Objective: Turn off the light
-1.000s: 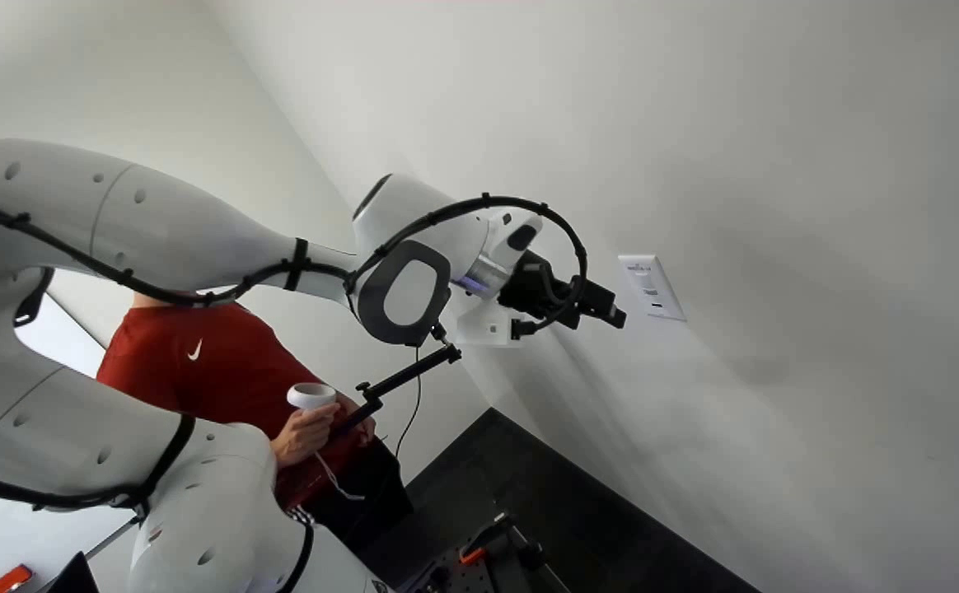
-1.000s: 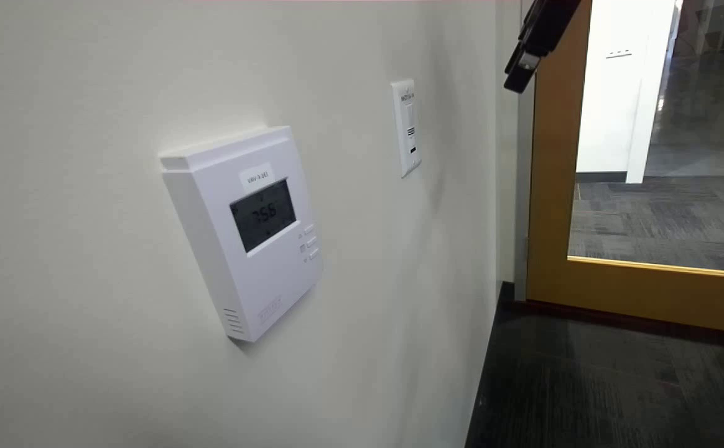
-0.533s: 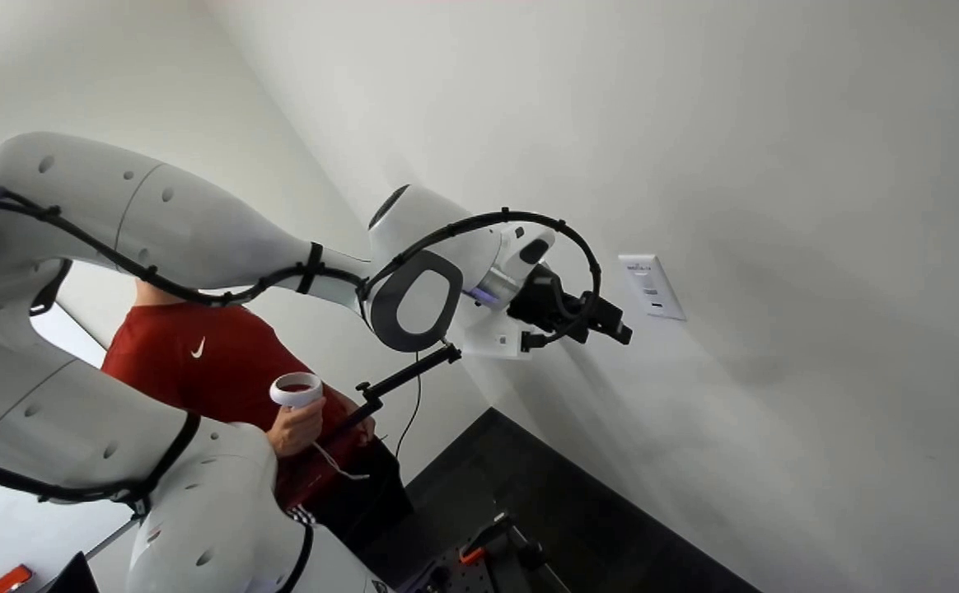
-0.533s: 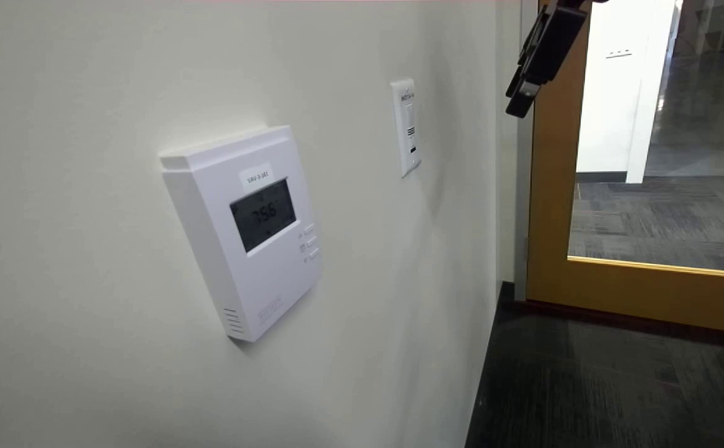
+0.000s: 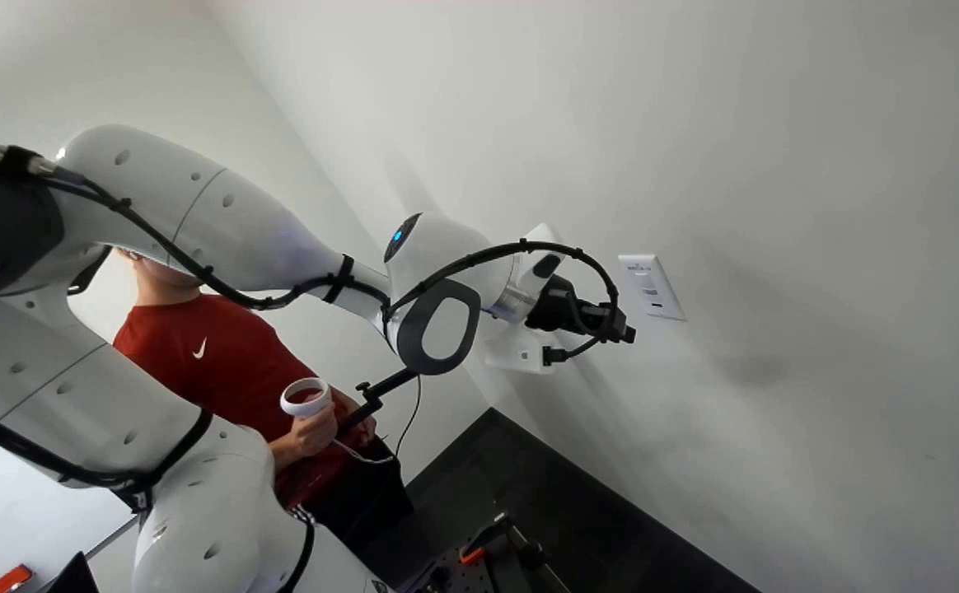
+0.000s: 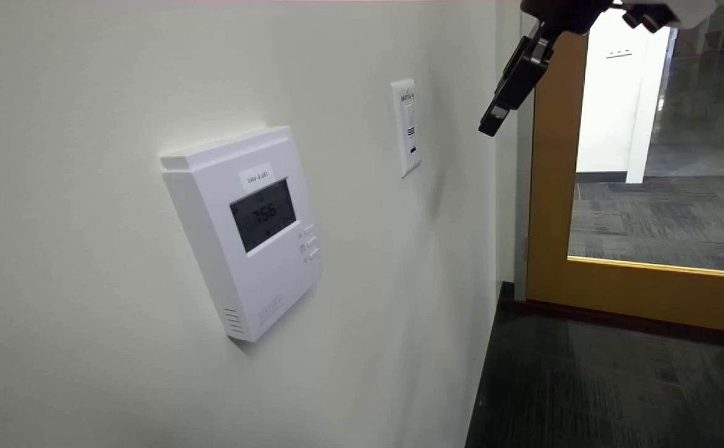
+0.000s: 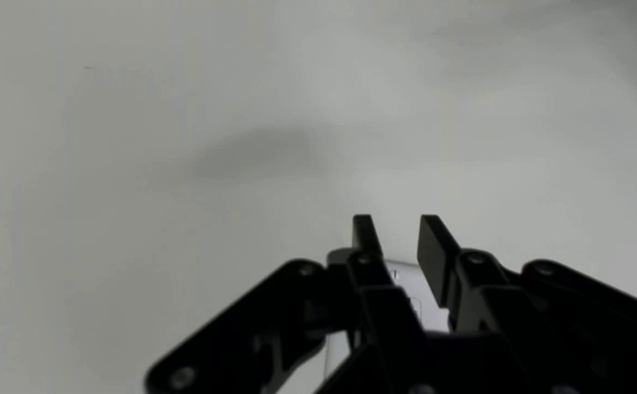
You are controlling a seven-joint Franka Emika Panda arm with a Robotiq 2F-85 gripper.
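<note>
Light switch (image 6: 406, 127) is a white plate mounted upright on the wall (image 6: 349, 280), between the thermostat (image 6: 281, 267) and the wall's far edge, by the wooden door (image 6: 635, 289). Gripper (image 7: 395, 224) is near the switch, apart from it, tilted with tips downward in an exterior view. Fingers (image 7: 433, 260) stand a narrow gap apart; part of the plate shows behind that gap in the wrist view, the rest mostly hidden. Arm (image 5: 232, 222) comes in from the left edge of an exterior view; person (image 5: 216, 354) in red shirt behind it, holding a white controller (image 5: 306, 409). Dark floor (image 5: 545, 486) runs along the wall's bottom edge.
</note>
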